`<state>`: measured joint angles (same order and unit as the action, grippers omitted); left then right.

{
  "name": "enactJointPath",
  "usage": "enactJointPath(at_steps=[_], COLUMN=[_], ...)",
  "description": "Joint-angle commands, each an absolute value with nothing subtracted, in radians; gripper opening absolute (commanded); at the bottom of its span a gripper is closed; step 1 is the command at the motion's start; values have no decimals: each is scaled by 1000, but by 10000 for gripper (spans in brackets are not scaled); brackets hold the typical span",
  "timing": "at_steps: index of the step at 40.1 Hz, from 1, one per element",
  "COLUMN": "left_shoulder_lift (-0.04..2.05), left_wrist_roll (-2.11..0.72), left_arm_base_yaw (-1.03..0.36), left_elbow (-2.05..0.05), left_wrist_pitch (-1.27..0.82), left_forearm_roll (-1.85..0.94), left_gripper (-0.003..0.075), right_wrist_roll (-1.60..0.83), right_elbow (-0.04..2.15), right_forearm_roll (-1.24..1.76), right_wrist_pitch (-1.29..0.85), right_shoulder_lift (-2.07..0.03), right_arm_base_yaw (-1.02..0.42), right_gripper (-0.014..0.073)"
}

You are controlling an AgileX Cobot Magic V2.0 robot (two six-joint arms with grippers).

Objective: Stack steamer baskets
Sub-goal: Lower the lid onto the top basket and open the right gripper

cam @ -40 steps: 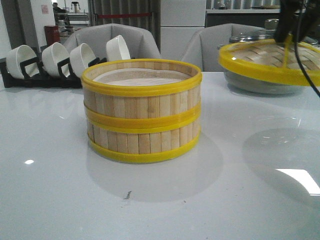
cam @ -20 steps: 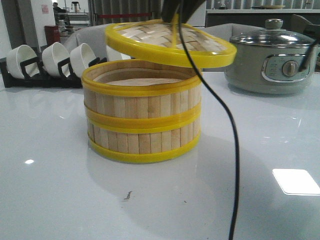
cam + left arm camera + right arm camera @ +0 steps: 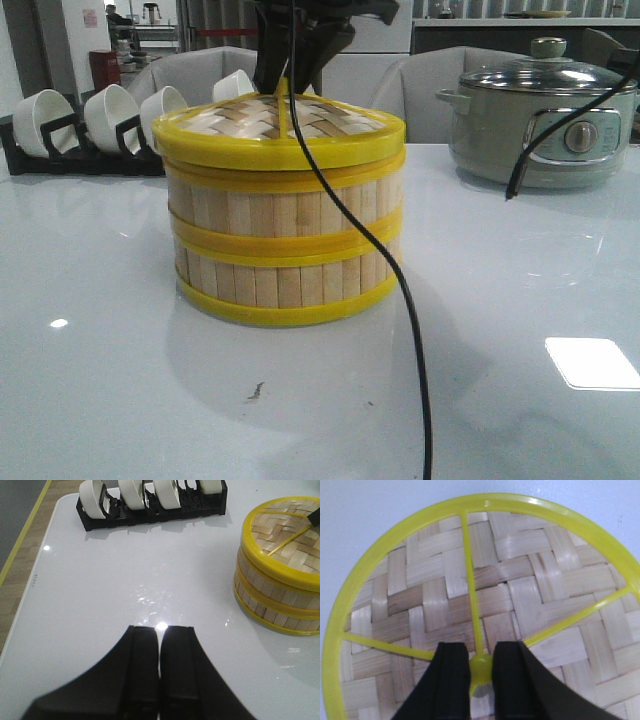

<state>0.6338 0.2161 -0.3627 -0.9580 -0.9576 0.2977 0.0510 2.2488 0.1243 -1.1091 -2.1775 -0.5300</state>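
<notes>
No readable writing is showing on anything. Two steamer baskets (image 3: 285,245) are sitting stacked at the centre of the front view on the table (image 3: 120,380), the woven lid (image 3: 280,130) lying on top. The right gripper (image 3: 481,672) is pinching the lid's yellow centre hub between its fingers (image 3: 451,680). The left gripper (image 3: 160,672) is hovering with fingers pressed together, holding nothing. Four white bowls (image 3: 110,115) are standing in a black rack (image 3: 60,155) at upper left; one grey-green pot (image 3: 545,125) is at upper right.

grey armchairs (image 3: 405,85) behind glossy white table (image 3: 120,330); ceiling-light glare.

Matte black flat-fingered tool (image 3: 159,675) on each arm, thin black cable (image 3: 385,270) trailing.
</notes>
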Motion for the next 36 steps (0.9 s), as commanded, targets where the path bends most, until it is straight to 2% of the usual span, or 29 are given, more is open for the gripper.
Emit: enactJointPath(at_steps=[1, 36], left_shoulder_lift=[633, 633], left_wrist_roll=[227, 227], left_arm_base_yaw=[-369, -369], left_elbow=[-984, -984], left_wrist_pitch=[-887, -887], left_forearm_roll=[315, 315], left_gripper=[92, 92], right_wrist_roll=[32, 32], right_elbow=[2288, 2288], right_forearm_roll=[127, 124], right_wrist_pitch=[-1046, -1092], right_shoulder_lift=[-2125, -2139], right_arm_base_yaw=[-532, -513], right_gripper=[53, 53])
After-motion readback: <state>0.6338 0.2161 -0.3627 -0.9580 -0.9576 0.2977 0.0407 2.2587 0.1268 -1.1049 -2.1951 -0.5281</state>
